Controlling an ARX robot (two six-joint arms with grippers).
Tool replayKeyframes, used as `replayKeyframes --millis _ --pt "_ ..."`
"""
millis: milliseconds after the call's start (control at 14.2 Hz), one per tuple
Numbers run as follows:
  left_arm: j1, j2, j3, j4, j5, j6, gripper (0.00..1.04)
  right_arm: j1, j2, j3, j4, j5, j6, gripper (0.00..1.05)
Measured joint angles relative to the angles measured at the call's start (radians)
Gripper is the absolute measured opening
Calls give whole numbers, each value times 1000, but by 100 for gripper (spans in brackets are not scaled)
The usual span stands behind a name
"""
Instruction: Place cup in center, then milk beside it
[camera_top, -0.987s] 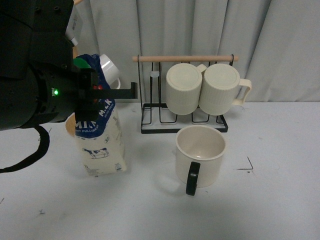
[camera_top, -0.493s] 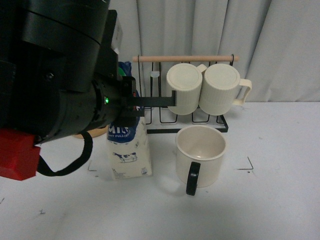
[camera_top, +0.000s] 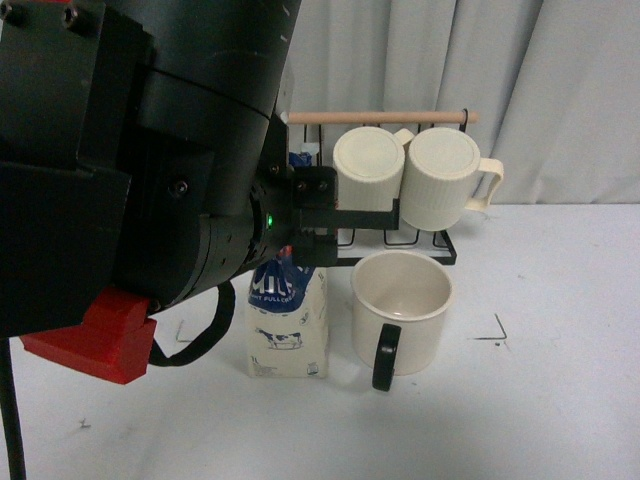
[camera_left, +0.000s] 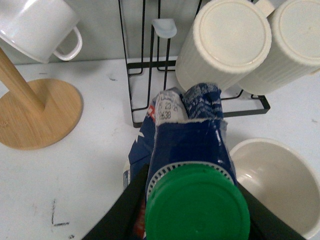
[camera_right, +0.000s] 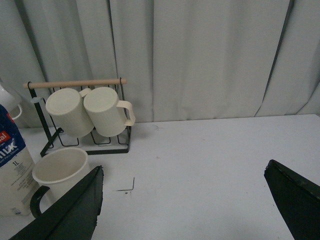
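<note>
White desk (camera_top: 560, 400), grey curtain (camera_top: 560, 80) behind. Cup (camera_top: 400, 300) mid-desk, milk (camera_top: 288, 335) upright just left of it. Left pincer (camera_left: 192, 215) is opening around its top; right pincer (camera_right: 184, 172) wide. Milk-placing step — next likely: finish releasing, lift straight clear.

My left arm (camera_top: 150, 150) is a bulk of black casing, with flat matt panels above and a glossy rounded housing below. Small dark screws (camera_top: 68, 14) sit sunk in the panels, and a tiny green light (camera_top: 270, 220) glows on the housing. A bright red block (camera_top: 95, 340) juts from the underside, with a black cable (camera_top: 205, 335) looping beside it. The bracket (camera_top: 312, 190) at the end is black and carries two small screws. My left fingers (camera_left: 120, 215) are plain, smooth black slabs. My right fingers (camera_right: 70, 210) are black too, wedge-shaped with straight edges.
</note>
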Motion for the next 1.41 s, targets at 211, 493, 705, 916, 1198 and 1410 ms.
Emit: replayKeyframes --millis 211,493,705,916,1198,1410 --pt "0 -72 -38 2 33 37 74 0 0 0 0 0 0 98" --pt "6 -186 -112 -15 140 132 98 0 0 0 0 0 0 98" --pt "60 -198 -367 534 -88 224 70 0 0 0 -1 0 0 98" --pt "212 -455 -587 632 22 244 28 0 0 0 0 0 0 98" --pt "356 -668 -759 576 162 247 2 0 0 0 0 0 0 98" --pt "429 -872 -822 416 240 247 2 0 0 0 0 0 0 98"
